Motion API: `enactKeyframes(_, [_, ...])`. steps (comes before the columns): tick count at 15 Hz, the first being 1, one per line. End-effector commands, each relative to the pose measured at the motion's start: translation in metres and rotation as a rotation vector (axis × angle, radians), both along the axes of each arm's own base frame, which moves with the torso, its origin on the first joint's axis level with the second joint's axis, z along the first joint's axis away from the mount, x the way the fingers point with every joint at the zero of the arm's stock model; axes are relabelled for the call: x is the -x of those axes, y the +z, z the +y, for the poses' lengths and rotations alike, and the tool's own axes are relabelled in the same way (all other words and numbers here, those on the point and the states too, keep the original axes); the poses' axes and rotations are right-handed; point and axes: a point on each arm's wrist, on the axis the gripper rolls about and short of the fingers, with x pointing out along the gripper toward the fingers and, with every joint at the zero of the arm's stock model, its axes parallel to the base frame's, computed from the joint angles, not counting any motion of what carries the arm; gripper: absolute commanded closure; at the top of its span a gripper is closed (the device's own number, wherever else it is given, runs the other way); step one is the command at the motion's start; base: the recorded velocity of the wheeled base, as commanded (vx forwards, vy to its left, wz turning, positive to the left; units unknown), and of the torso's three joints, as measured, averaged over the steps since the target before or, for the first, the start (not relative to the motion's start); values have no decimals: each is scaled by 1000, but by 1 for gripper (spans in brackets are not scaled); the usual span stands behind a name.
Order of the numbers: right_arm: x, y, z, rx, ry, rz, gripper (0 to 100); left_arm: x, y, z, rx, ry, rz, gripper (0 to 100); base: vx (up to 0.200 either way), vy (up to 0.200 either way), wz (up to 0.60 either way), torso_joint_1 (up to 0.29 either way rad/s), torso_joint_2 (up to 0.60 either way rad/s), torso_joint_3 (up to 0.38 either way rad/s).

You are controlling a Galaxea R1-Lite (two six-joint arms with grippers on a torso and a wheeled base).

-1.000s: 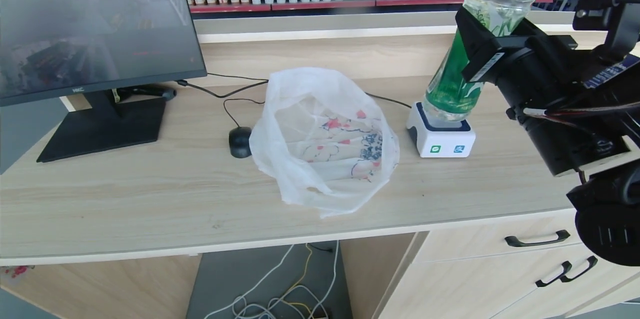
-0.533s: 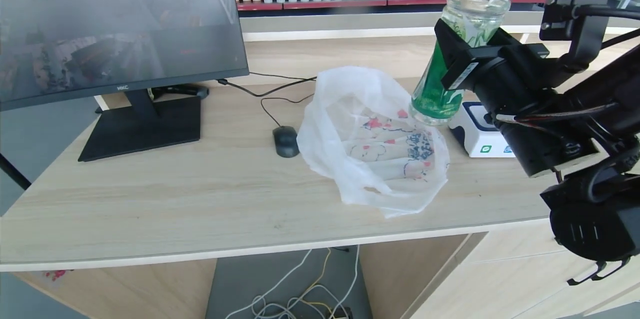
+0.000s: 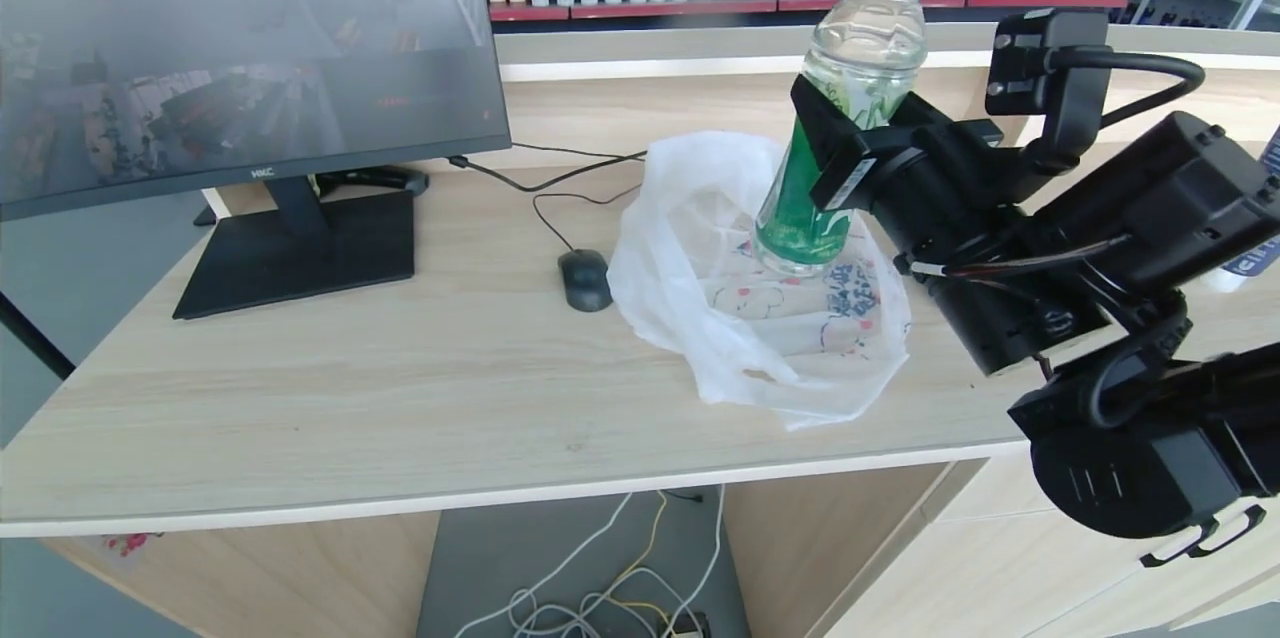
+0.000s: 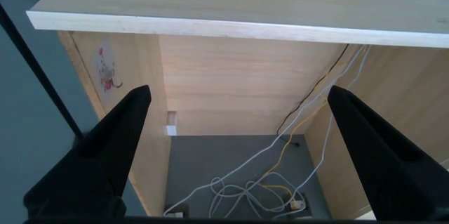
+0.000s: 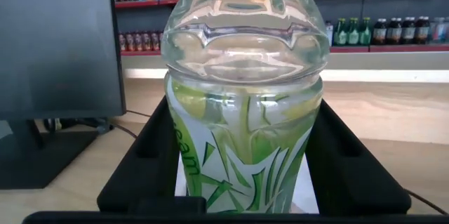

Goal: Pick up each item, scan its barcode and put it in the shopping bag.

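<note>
Right, occlusions first: the right arm covers the right end of the desk [image 3: 400,388] and the right flank of the shopping bag [image 3: 690,218]. The bottle [image 3: 860,38] has its cap clipped by the top of the head view, and the wrist view cuts off both cap and base. Its green label is partly behind the near finger. Something with red and blue print lies inside the bag, but through the film I can't tell what it is. The bottle's base overlaps the bag's mouth in the head view, and whether it is inside the rim or just above it is not readable. The monitor [image 3: 240,48] at the back left corner is cropped at top and left. The right gripper [image 3: 845,123] is clamped on the bottle at mid-body, with 2 black fingers [image 5: 140,161] on either side of the label. The bottle is near upright, leaning slightly, neck above the fingers and base below them. The bag sits open on the right half of the desk, nearer the back edge than the front, with the mouse [image 3: 584,279] just beside its left side. The left gripper [image 4: 238,147] hangs below the desk's front edge, its 2 fingers spread wide with nothing between them, facing loose cables [image 4: 273,175] under the desk.
</note>
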Motion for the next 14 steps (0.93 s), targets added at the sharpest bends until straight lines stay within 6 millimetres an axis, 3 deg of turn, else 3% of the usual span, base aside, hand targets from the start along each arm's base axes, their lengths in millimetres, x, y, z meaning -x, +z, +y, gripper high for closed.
enactKeyframes(1, [-10, -9, 7, 12, 1, 18, 100, 0, 0, 0, 0, 0, 0, 0, 0, 0, 0, 0, 0, 0])
enactKeyframes(10, [-44, -38, 30, 45, 2, 66, 100, 0, 0, 0, 0, 0, 0, 0, 0, 0, 0, 0, 0, 0])
enactKeyframes(14, [-49, -42, 33, 37, 10, 79, 100, 0, 0, 0, 0, 1, 0, 0, 0, 0, 0, 0, 0, 0])
